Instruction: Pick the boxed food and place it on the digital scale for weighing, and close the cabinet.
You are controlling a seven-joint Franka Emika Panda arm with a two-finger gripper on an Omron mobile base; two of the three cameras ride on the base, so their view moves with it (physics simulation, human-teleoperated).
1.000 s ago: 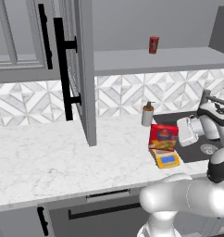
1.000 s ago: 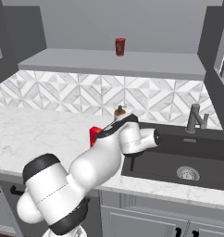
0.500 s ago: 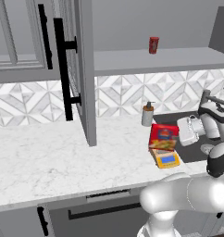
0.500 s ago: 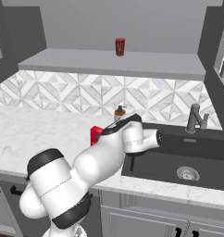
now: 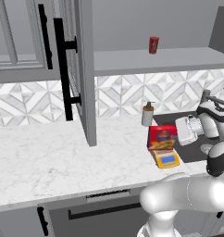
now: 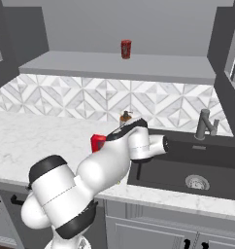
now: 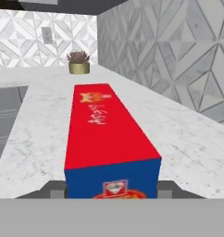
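The white arm bends low over the counter (image 5: 49, 162), wrist level, tool (image 7: 112, 189) beside the boxed food (image 5: 162, 137). The box sits on the yellow digital scale (image 5: 166, 159). Dark fingertips (image 7: 52, 187) flank its blue end; grip unclear. The cabinet (image 5: 84, 69) door stands open.

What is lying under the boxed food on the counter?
The boxed food stands on the digital scale. The scale's yellow front with its blue display sticks out toward the counter edge; its weighing plate is covered by the box.
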